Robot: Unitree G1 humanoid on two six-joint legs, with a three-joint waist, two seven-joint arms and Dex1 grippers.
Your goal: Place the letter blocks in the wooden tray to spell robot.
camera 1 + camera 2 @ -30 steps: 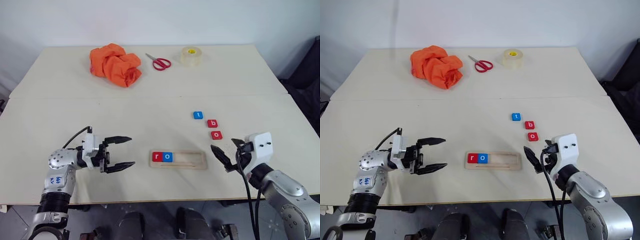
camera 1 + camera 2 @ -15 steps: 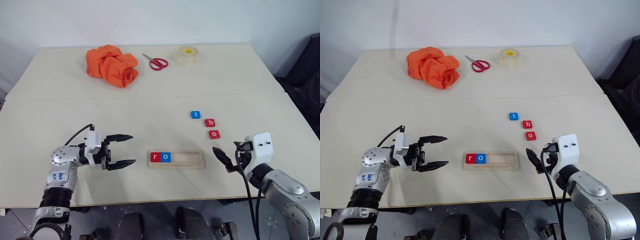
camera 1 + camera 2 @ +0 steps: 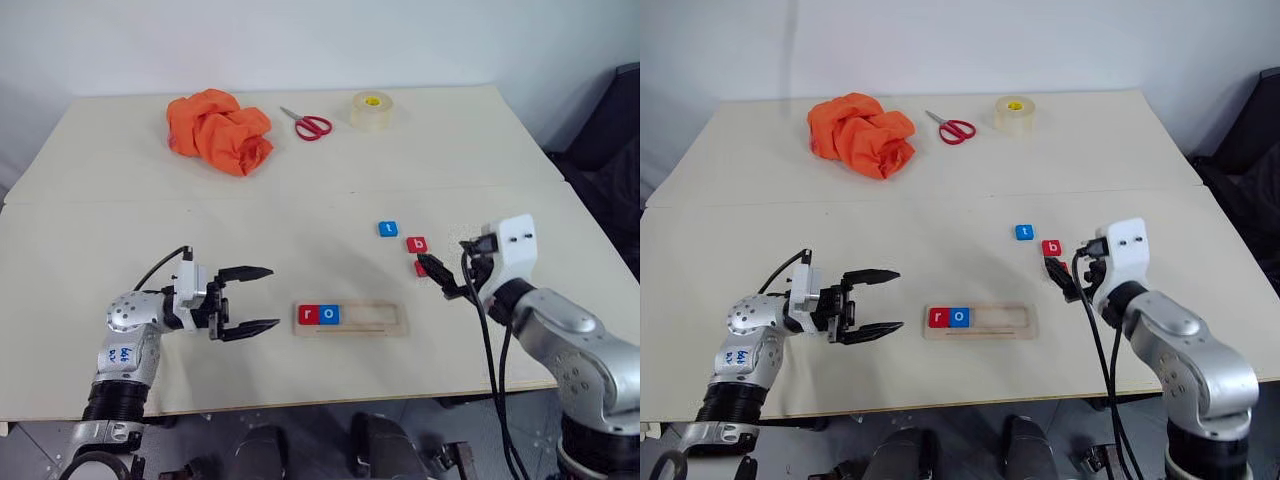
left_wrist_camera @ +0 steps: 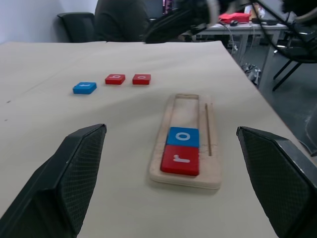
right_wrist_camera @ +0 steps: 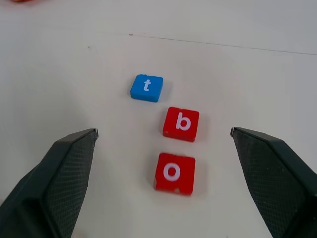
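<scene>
The wooden tray (image 3: 377,318) lies near the table's front, with a red "r" block (image 3: 308,314) and a blue "o" block (image 3: 329,314) at its left end. Three letter blocks lie loose to its far right: blue "t" (image 5: 146,88), red "b" (image 5: 182,124) and red "o" (image 5: 174,172). My right gripper (image 3: 437,276) hovers open just over the red "o", partly covering it in the eye views, with nothing between its fingers. My left gripper (image 3: 272,297) is open and empty, left of the tray and pointing at it.
At the far side of the table lie a crumpled orange cloth (image 3: 220,130), red-handled scissors (image 3: 305,124) and a roll of clear tape (image 3: 371,110). A seam (image 3: 200,197) runs across the table's middle. The table's right edge (image 3: 600,270) is close to my right arm.
My right gripper has moved forward and up from beside the tray's right end to the loose red blocks. The left gripper has moved a little closer to the tray, and the camera view has shifted slightly.
</scene>
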